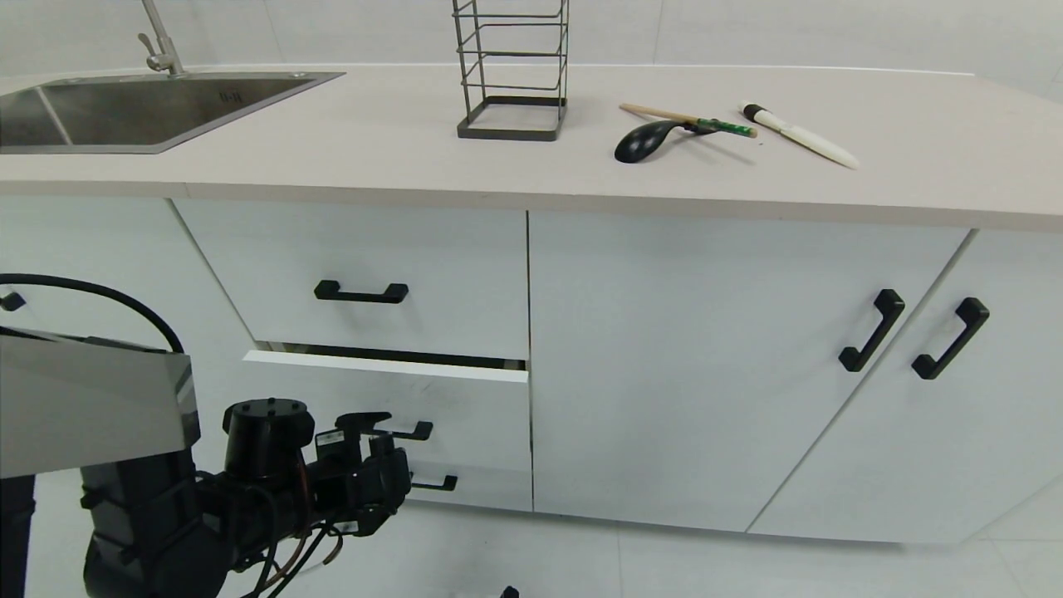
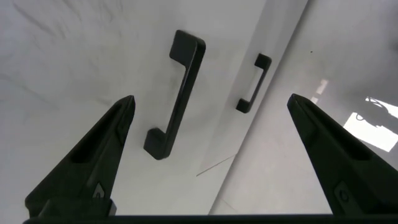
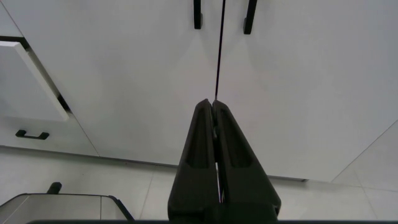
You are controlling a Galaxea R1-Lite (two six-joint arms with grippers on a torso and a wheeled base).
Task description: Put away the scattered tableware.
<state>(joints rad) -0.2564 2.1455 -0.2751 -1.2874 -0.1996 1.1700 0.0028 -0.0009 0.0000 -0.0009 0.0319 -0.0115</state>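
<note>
left pincer (image 2: 211, 102) hangs low before the drawers with its jaws spread wide and nothing between them. right pincer (image 3: 214, 109) is pressed shut on nothing and faces the cabinet doors (image 3: 124, 74).

all the tableware lies loose on the counter (image 1: 332, 149), toward its right end: a black spoon (image 1: 644, 141), wooden chopsticks (image 1: 689, 120) with green ends resting across the spoon's handle, and a white utensil (image 1: 801, 135) with a black band just beside them. the wire rack (image 1: 512, 71) stands empty near them, to their left, and the sink (image 1: 124, 108) is well apart at the far left.

below, the middle drawer (image 1: 386, 399) stands slightly ajar, its handle (image 2: 176, 93) in front of the left pincer, untouched.

judging from this, nothing is put away yet. the work seems to be at opening storage; every piece is left to pick up and stow.
</note>
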